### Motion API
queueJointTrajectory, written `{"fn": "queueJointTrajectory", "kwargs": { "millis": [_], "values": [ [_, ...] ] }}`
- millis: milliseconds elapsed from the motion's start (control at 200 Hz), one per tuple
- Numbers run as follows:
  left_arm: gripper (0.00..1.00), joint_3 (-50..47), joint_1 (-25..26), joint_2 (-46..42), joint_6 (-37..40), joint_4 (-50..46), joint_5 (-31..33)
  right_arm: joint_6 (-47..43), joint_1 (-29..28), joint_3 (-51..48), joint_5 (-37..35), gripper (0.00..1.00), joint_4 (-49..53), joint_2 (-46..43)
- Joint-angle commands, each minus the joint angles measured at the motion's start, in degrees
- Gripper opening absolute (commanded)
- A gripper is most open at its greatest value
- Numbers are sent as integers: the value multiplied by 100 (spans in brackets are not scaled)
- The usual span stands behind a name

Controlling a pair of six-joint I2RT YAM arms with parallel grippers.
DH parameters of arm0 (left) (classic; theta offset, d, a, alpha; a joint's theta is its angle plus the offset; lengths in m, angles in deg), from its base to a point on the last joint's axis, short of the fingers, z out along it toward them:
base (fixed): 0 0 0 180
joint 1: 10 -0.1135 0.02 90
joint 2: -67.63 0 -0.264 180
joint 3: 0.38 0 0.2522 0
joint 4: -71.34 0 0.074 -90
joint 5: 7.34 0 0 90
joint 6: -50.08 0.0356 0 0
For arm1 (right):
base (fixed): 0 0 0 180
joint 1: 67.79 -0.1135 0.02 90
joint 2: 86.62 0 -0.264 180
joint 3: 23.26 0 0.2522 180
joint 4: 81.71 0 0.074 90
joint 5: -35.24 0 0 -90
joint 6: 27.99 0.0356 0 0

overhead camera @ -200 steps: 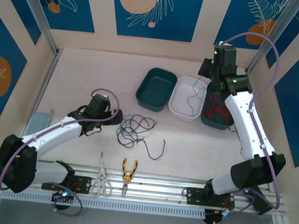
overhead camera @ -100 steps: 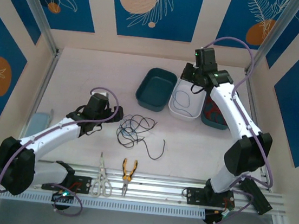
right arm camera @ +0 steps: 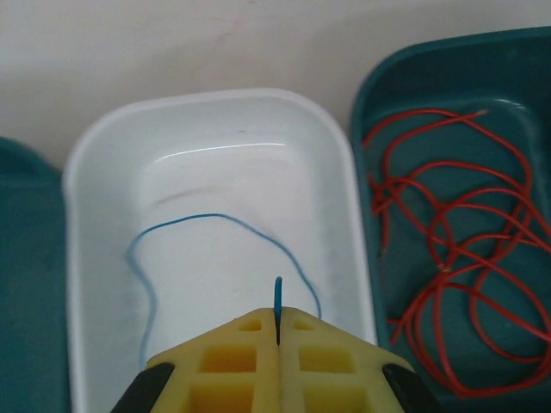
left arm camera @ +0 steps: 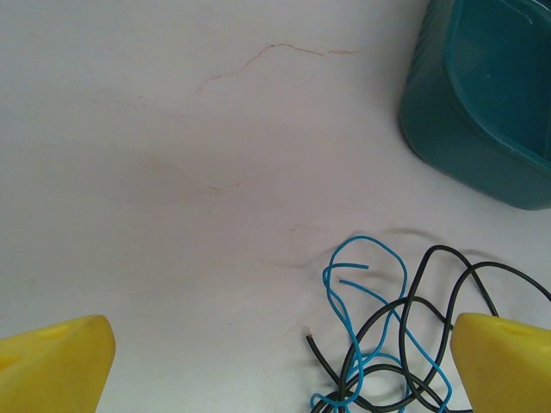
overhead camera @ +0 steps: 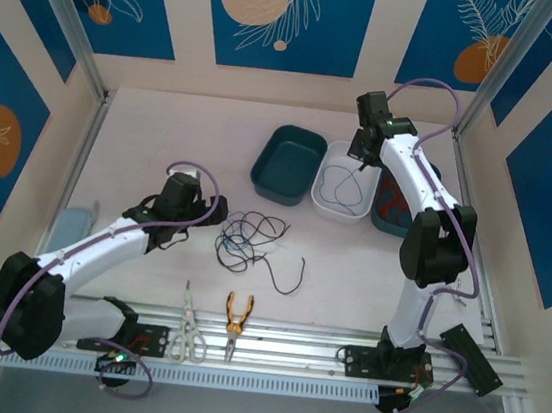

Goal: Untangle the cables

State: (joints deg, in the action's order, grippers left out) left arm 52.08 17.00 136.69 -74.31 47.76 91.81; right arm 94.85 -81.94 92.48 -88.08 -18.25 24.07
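My right end effector (right arm camera: 277, 335) pinches a blue cable (right arm camera: 215, 219) trailing into the white bin (right arm camera: 103, 146); red cables (right arm camera: 448, 284) lie in a teal bin (right arm camera: 370, 95) alongside. Left end effector (left arm camera: 275, 357) gapes wide beside the tangle (left arm camera: 387, 344) on the tabletop (left arm camera: 172, 129).

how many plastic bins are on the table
3: dark teal plastic bin at left, white plastic bin in the middle with a blue wire, second teal plastic bin at right with red wires.

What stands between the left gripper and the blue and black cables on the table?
Nothing visible does. The left gripper, jaws wide open, is over bare table, and the blue and black cables lie loose just ahead, partly between the jaws. The teal bin stands farther off, to one side of that path.
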Motion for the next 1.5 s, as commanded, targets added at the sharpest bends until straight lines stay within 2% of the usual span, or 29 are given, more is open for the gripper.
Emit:
{"fn": "queueJointTrajectory", "kwargs": {
  "millis": [0, 230, 570, 645, 750, 865, 1065, 1310, 1496],
  "values": [
    [100, -51, -64, -46, 58, 43, -110, -179, 57, 208, -560, 0, 189, 277],
    [100, -20, -69, 87, 6, 79, -203, -677, -61, 624, -165, 0, 109, 951],
    [100, 191, -70, 321, -24, -121, -290, -560, -47, 1571, 514, 0, 556, 1984],
    [100, 213, -71, 324, -45, -120, -303, -517, -10, 1661, 657, 6, 641, 2099],
    [100, 222, -66, 318, -42, -124, -300, -507, 34, 1659, 803, 23, 674, 2108],
    [100, 231, -64, 286, -9, -158, -286, -542, 57, 1611, 815, 41, 692, 1958],
    [100, 226, -64, 259, -27, -201, -273, -533, 37, 1398, 819, 51, 728, 1398],
    [100, 244, -73, 205, -211, -334, -264, -407, -366, 491, 1224, 54, 584, 39],
    [100, 244, -204, 247, -516, -584, -284, -254, -1318, -624, 1959, 50, -57, -963]
  ]
}}
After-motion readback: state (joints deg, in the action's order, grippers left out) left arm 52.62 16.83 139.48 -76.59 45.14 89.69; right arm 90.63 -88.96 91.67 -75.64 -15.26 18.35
